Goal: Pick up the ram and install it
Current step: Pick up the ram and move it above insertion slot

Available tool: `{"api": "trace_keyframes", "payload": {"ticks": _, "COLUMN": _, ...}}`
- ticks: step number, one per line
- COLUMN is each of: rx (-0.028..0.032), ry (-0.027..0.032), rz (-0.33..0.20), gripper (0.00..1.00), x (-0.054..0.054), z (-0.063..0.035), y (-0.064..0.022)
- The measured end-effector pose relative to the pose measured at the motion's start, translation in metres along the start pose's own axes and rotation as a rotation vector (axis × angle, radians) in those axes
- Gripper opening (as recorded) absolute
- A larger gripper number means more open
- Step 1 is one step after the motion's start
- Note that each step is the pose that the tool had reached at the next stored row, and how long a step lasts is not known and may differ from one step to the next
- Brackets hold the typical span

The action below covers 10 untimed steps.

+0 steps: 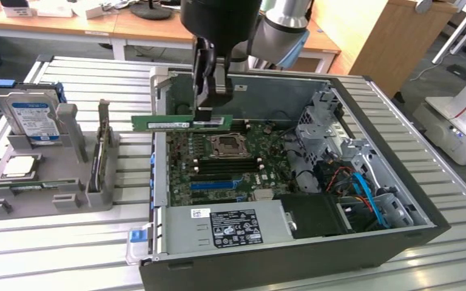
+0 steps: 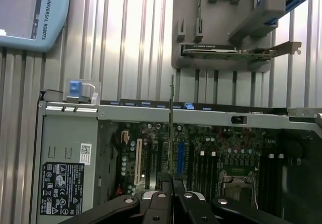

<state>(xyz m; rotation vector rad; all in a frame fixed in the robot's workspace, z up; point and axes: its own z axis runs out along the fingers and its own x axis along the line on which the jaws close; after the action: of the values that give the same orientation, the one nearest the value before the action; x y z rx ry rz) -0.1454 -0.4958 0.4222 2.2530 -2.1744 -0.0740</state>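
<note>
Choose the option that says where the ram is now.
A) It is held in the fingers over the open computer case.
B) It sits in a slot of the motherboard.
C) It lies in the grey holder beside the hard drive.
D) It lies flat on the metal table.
A: the fingers are shut on the ram, which hangs level above the motherboard, not in a slot.

The words "UNIVERSAL ROBOTS" stand along the edge of the blue-rimmed grey pendant (image 2: 25,12); the print on the black power-supply label (image 2: 61,181) is too small to read.
</note>
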Motion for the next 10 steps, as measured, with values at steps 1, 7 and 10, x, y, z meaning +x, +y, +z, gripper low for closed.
{"api": "trace_keyframes", "payload": {"ticks": 1, "rx": 0.0000, "ry": 0.0000, "rz": 0.000, "gripper": 0.12, "x": 0.000, "z": -0.0001, "y": -0.0017}}
{"api": "trace_keyframes", "payload": {"ticks": 7, "rx": 0.0001, "ry": -0.0001, "rz": 0.000, "gripper": 0.12, "x": 0.002, "z": -0.0005, "y": -0.0117}}
{"api": "trace_keyframes", "payload": {"ticks": 10, "rx": 0.0000, "ry": 0.0000, "rz": 0.000, "gripper": 0.12, "x": 0.003, "z": -0.0007, "y": -0.0165}}
